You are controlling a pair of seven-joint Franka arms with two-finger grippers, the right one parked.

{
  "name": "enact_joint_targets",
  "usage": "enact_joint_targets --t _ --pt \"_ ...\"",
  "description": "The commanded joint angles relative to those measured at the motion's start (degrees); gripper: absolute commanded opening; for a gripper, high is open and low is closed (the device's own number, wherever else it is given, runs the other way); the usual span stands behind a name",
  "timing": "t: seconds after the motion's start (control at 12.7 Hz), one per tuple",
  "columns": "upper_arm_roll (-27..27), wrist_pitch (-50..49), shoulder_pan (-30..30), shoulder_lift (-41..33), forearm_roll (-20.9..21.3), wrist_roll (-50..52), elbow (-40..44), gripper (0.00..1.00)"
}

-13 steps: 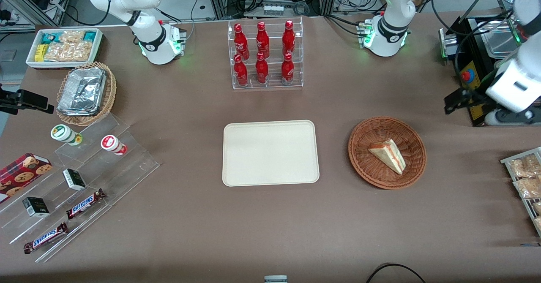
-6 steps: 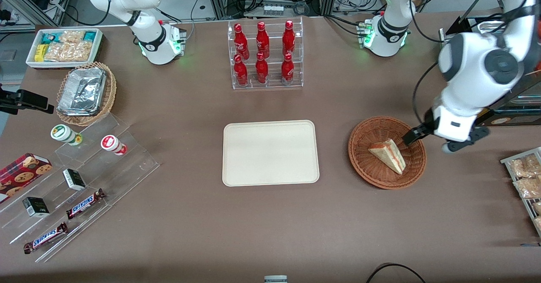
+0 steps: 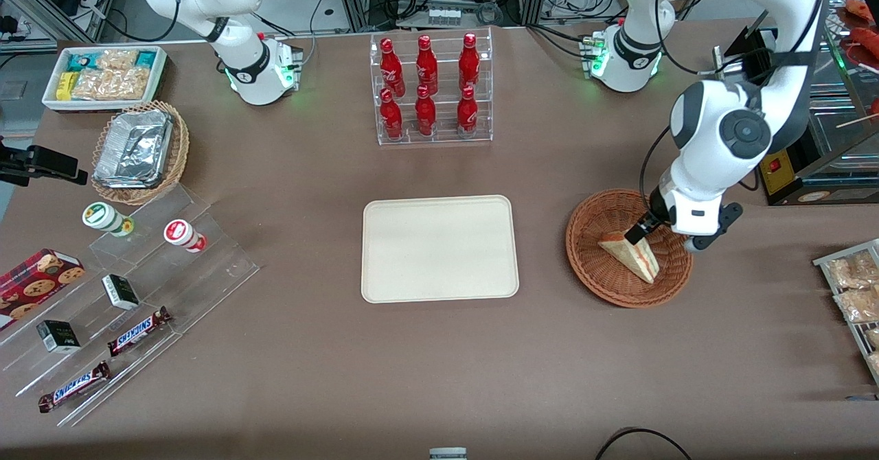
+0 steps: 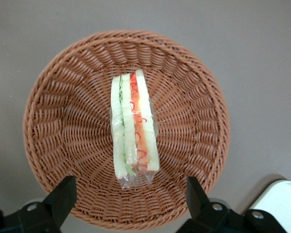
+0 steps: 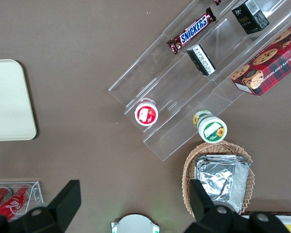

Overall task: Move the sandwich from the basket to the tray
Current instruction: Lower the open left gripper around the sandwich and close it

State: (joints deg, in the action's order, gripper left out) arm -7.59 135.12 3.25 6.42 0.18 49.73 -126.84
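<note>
Currently the gripper (image 3: 658, 238) is hovering over the basket (image 3: 590, 223) with fingers (image 4: 63, 194) apart, straddling the sandwich (image 4: 133, 128); descending straight and closing across its flat bread faces is advisable.

Sandwich (image 3: 632, 254): in the basket (image 3: 590, 268), near its middle.
Basket: on the table (image 3: 439, 364), beside the tray (image 3: 439, 248), toward the working arm's end.
Tray: on the table, nearer the front camera than the bottle rack (image 3: 431, 89).
Gripper (image 3: 659, 237): above the basket, fingers spread, over the sandwich.
</note>
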Motion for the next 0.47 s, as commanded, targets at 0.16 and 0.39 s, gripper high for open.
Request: enact_joint_targets --t 0.16,0.39 --pt "0.03 6.90 0.26 5.70 0.61 1.42 -1.04 1.00" --pt "0.03 8.67 0.09 8.25 0.70 1.42 -0.96 0.38"
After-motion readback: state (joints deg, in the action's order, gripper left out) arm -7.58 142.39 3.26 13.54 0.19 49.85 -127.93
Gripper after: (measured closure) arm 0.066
